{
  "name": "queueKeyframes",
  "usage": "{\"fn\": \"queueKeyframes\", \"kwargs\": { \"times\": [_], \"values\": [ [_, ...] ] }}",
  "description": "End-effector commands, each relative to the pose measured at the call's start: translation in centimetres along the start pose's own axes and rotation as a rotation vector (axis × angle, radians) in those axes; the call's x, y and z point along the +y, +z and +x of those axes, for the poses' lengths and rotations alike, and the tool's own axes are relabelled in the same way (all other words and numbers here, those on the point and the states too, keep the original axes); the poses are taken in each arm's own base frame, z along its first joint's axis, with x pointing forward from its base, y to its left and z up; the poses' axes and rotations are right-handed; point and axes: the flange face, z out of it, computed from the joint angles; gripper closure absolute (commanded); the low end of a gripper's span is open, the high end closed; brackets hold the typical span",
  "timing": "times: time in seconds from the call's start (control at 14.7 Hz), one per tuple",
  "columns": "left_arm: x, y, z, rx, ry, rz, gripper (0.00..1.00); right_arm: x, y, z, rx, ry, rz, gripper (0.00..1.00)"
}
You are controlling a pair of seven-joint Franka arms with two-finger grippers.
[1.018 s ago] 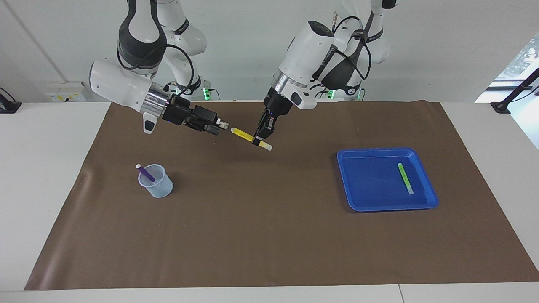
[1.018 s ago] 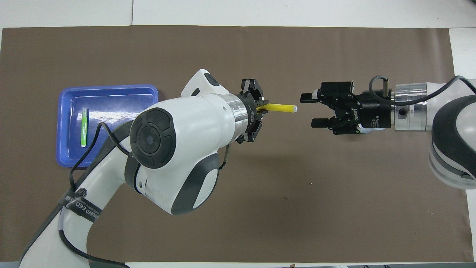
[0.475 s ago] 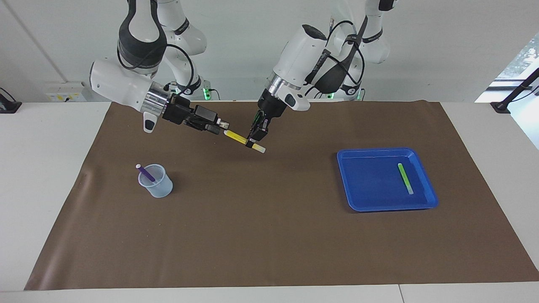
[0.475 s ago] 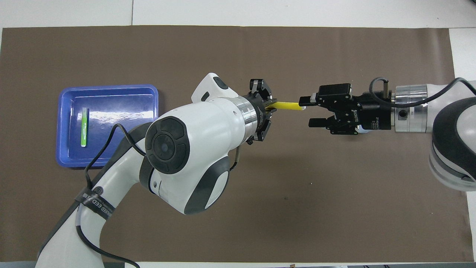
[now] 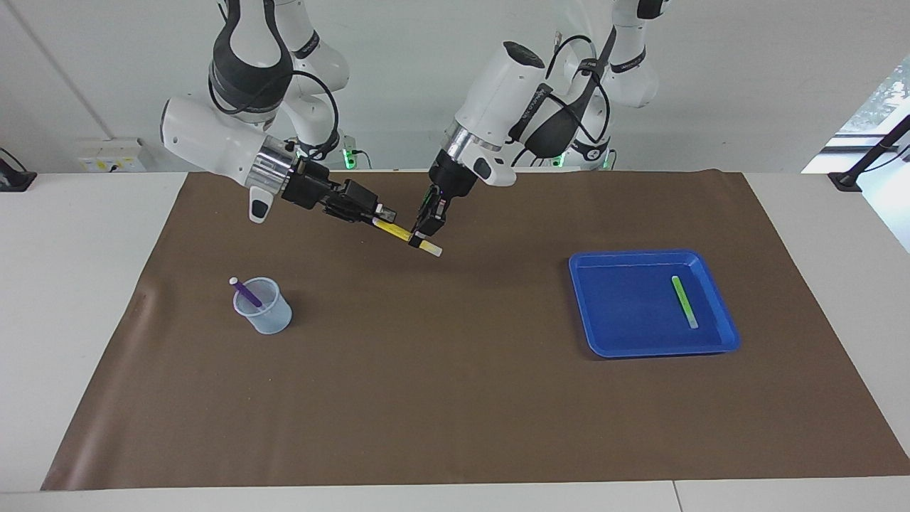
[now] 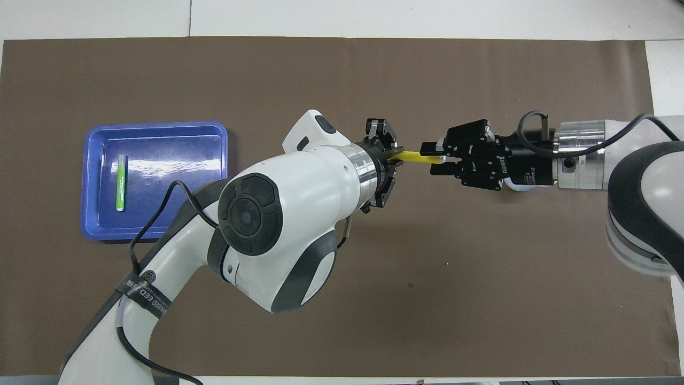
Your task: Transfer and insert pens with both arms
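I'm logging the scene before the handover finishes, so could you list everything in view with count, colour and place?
yellow pen: one, yellow with a pale cap end, in the air over the mat, between both grippers.
purple pen: one, purple, standing tilted in the cup.
green pen: one, light green, lying in the tray.
cup: one, clear, on the mat toward the right arm's end.
tray: one, blue, on the mat toward the left arm's end.
mat: one, brown, covering the table.
table: one, white.
left gripper: black, shut on the yellow pen.
right gripper: black, at the pen's free end, fingers on either side of it.
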Motion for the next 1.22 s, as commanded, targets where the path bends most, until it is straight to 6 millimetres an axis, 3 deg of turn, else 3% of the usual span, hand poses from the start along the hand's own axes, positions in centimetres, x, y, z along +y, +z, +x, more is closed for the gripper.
{"fn": "queueKeyframes", "kwargs": {
  "times": [0.0, 0.14, 1.02, 1.09, 1.15],
  "values": [
    [-0.26, 0.27, -0.2, -0.008, -0.022, 0.001, 1.0, -0.27, -0.2, -0.06, 0.014, 0.006, 0.012, 0.71],
    [-0.26, 0.27, -0.2, -0.008, -0.022, 0.001, 1.0, -0.24, -0.25, -0.03, 0.014, 0.008, 0.013, 1.0],
    [-0.23, 0.33, 0.01, -0.003, -0.01, 0.004, 1.0, 0.06, -0.68, 0.17, 0.003, -0.005, -0.019, 1.0],
    [-0.09, 0.31, 0.26, 0.005, -0.003, 0.003, 0.44, 0.06, -0.68, 0.17, 0.003, -0.005, -0.019, 1.0],
    [-0.07, 0.3, 0.31, 0.012, 0.004, 0.006, 0.0, 0.06, -0.68, 0.17, 0.003, -0.005, -0.019, 1.0]
  ]
}}
